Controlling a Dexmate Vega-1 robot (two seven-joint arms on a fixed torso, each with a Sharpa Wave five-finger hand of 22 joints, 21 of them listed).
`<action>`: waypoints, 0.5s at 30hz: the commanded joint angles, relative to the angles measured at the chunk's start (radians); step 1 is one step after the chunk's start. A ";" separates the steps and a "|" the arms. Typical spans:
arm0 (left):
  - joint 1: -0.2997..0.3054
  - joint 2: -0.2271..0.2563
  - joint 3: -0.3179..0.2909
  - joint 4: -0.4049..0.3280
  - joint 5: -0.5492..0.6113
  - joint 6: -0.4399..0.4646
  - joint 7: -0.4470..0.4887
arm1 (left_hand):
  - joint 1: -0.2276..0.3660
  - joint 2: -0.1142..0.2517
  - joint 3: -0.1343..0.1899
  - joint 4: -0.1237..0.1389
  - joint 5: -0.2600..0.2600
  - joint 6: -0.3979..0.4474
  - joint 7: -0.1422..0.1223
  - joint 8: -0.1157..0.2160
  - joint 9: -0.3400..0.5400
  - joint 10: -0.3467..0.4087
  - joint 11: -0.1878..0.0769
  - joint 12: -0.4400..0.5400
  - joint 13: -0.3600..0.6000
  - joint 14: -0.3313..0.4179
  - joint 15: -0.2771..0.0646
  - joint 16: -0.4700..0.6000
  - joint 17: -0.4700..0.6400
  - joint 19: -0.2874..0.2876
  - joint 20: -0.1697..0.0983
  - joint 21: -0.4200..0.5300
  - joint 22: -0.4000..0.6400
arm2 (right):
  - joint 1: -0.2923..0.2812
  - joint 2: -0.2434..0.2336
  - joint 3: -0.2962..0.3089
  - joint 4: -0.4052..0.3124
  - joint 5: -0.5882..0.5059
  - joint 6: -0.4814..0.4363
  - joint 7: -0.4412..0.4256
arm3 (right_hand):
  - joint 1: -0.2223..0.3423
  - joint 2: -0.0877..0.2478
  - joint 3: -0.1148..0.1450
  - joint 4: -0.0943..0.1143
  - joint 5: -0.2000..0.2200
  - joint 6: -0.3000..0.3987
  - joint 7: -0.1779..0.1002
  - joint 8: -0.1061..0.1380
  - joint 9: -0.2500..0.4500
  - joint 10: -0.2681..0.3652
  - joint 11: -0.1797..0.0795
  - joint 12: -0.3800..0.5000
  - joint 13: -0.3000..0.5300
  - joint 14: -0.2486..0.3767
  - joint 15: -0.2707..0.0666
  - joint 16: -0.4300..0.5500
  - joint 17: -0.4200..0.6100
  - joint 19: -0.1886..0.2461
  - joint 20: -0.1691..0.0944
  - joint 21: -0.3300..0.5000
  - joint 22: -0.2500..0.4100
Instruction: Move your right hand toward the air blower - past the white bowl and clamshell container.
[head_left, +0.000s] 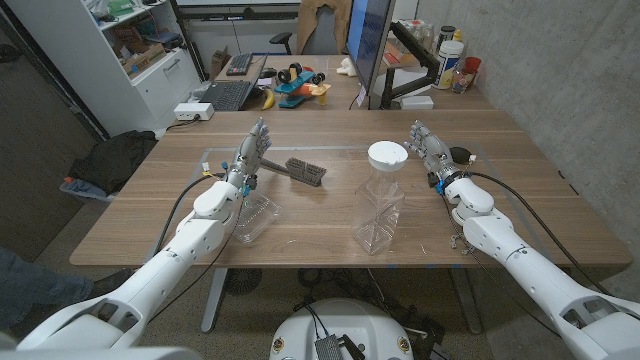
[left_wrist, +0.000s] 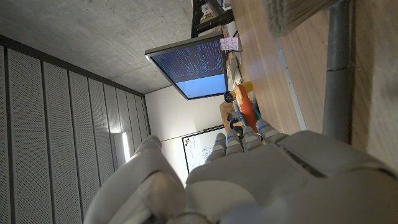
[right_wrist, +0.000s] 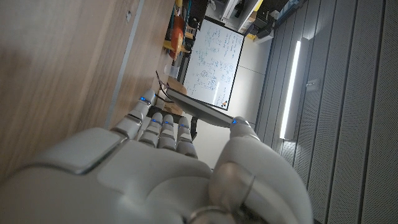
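My right hand (head_left: 428, 148) stands over the right side of the table, fingers straight and together, holding nothing; its palm side shows in the right wrist view (right_wrist: 168, 171). Just right of it lies a small black rounded object (head_left: 461, 155), perhaps the air blower. A clear square jar with a white lid (head_left: 384, 200) stands to the hand's left. A flattened clear clamshell container (head_left: 256, 217) lies beside my left forearm. My left hand (head_left: 250, 152) is raised with fingers apart and empty, also seen from the left wrist (left_wrist: 249, 180).
A grey brush (head_left: 304, 172) lies between the hands near my left hand; its handle (left_wrist: 339, 62) shows in the left wrist view. A keyboard, a monitor (head_left: 368, 45) and toys crowd the desk beyond the far edge. Bare wood (head_left: 530, 190) lies right of the black object.
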 joint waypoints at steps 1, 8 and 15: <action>0.002 0.004 -0.005 -0.005 0.005 -0.006 0.007 | 0.011 0.002 0.006 -0.003 0.005 0.002 0.006 0.006 0.004 -0.010 0.001 0.004 0.003 -0.006 -0.001 0.004 0.001 -0.004 0.000 0.004 0.004 | 0.012 0.007 -0.007 0.007 -0.006 -0.007 -0.001 | 0.008 0.000 0.005 0.001 0.006 0.008 0.000 0.005 0.003 0.002 0.007 0.004 0.002 0.000 0.008 0.008 0.001 0.008 -0.002 0.003 0.004; 0.001 0.001 -0.004 -0.006 0.004 -0.008 0.005 | 0.011 0.004 0.006 -0.005 0.004 0.005 0.007 0.007 0.004 -0.007 0.001 0.006 -0.003 -0.004 -0.001 0.005 0.001 -0.001 0.000 -0.001 0.005 | 0.010 0.006 -0.006 0.006 -0.005 -0.004 0.000 | 0.006 0.001 0.004 0.000 0.006 0.008 0.000 0.004 0.003 0.005 0.008 0.004 0.002 -0.001 0.008 0.008 -0.001 0.008 -0.001 -0.001 0.004; 0.004 0.000 -0.005 -0.010 0.002 -0.007 0.008 | 0.012 0.005 0.005 -0.006 0.004 0.006 0.007 0.007 0.004 -0.005 0.000 0.007 -0.006 -0.002 -0.002 0.006 0.001 0.000 0.000 -0.004 0.005 | 0.007 0.004 -0.005 0.005 -0.005 -0.001 0.001 | 0.005 0.002 0.003 -0.001 0.006 0.008 -0.001 0.003 0.003 0.007 0.008 0.003 0.002 0.000 0.008 0.008 -0.003 0.010 0.000 -0.005 0.004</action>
